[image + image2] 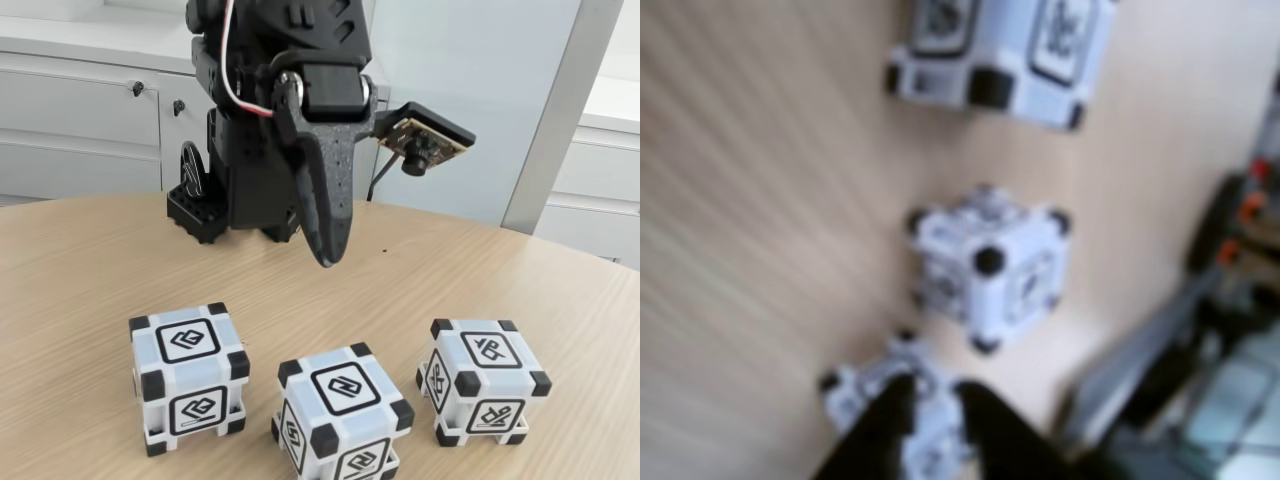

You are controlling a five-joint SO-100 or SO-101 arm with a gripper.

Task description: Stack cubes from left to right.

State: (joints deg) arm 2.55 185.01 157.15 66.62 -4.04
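Nearest in the fixed view sits the middle cube (345,418), flanked by the left cube (189,376) and right cube (483,379), all apart on the wooden surface (80,270), none stacked. Behind them the gripper (327,250) hangs raised with its jaws slightly apart, empty, probably poised to descend. No containers present.

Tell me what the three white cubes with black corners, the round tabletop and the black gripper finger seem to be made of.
The white cubes with black corner blocks look like moulded plastic: smooth pale faces with a soft sheen and crisp black glyph frames. The round tabletop looks like light wood or wood-look laminate, with fine straight grain and a matte surface. The black gripper finger is probably 3D-printed plastic: dull, faintly speckled.
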